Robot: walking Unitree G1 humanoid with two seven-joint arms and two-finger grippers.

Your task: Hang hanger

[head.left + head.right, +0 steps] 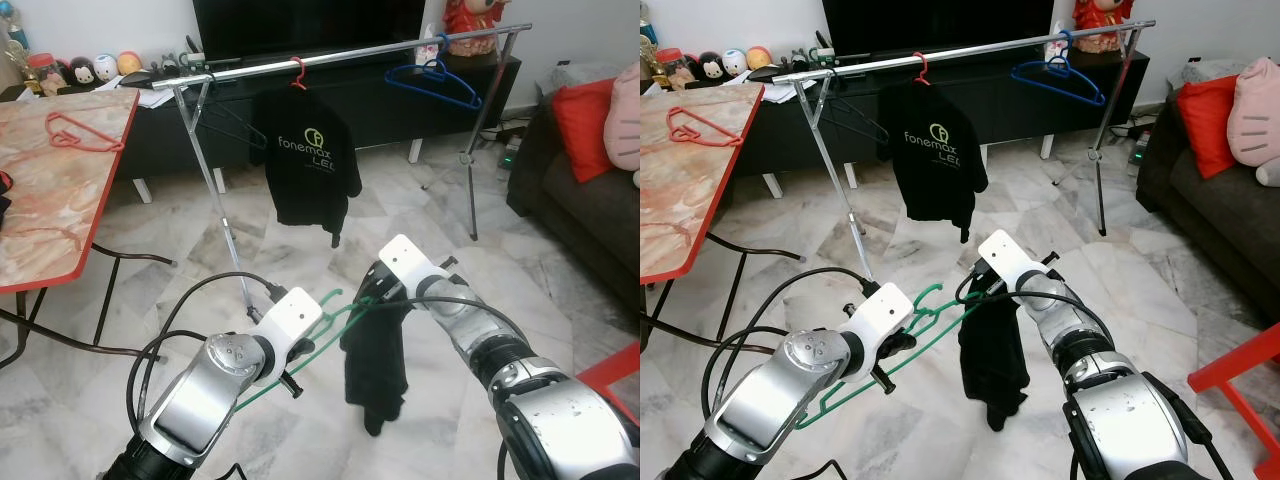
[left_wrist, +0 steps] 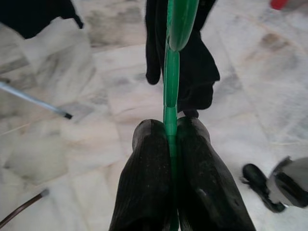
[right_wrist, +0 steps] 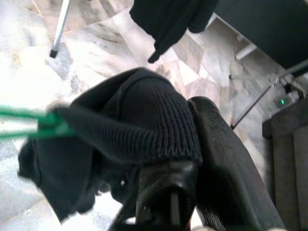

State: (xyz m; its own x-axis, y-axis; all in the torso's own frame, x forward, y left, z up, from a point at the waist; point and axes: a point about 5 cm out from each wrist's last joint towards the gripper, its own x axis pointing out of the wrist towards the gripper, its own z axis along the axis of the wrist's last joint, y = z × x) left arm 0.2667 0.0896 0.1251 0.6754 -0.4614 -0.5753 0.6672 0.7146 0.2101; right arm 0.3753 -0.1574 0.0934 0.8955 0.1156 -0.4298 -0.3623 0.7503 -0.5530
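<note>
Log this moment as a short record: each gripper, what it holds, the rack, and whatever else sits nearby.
left gripper: shut on green hanger, held low before the robot
right gripper: shut on black garment, which droops toward the floor beside the green hanger
rack: silver rail ahead, bearing a black T-shirt on a red hanger, a blue hanger and a black hanger
table: on the left, a pink hanger lying on it
sofa: on the right, with red cushion
</note>
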